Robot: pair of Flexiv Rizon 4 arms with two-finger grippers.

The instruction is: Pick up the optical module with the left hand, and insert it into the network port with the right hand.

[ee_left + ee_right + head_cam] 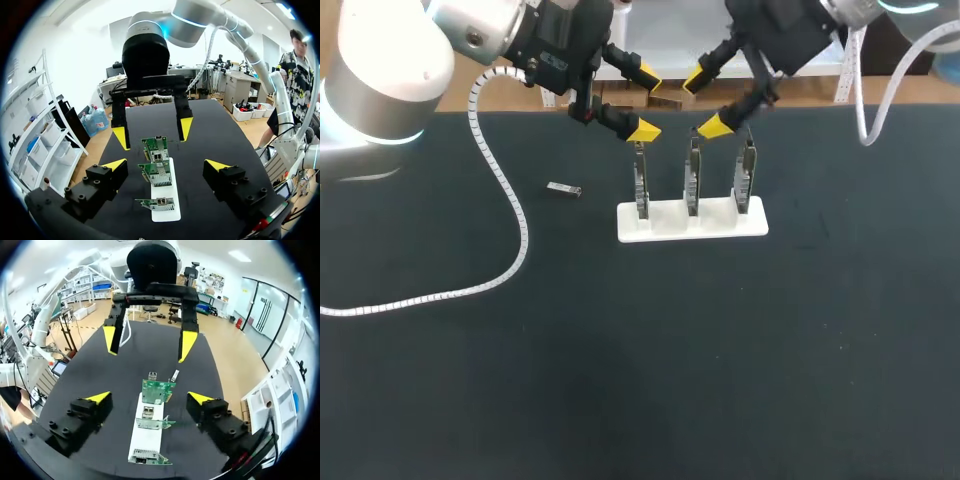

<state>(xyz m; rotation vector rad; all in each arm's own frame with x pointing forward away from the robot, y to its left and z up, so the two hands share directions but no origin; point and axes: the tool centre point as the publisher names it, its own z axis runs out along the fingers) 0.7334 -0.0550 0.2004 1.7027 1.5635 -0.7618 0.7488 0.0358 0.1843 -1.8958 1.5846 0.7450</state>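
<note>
The left tool (pixel 645 102) and right tool (pixel 706 102) hung wide open. The small silver optical module (pixel 564 188) lay flat on the black counter (pixel 720 350); a misaligned pinch could skid it away.

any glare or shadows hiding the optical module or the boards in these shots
Head view: the optical module lies unshadowed, pale against the dark table; the left arm glares white. Left wrist view: the boards are evenly lit, module not in view. Right wrist view: module shows plainly beyond the boards, no glare.
</note>
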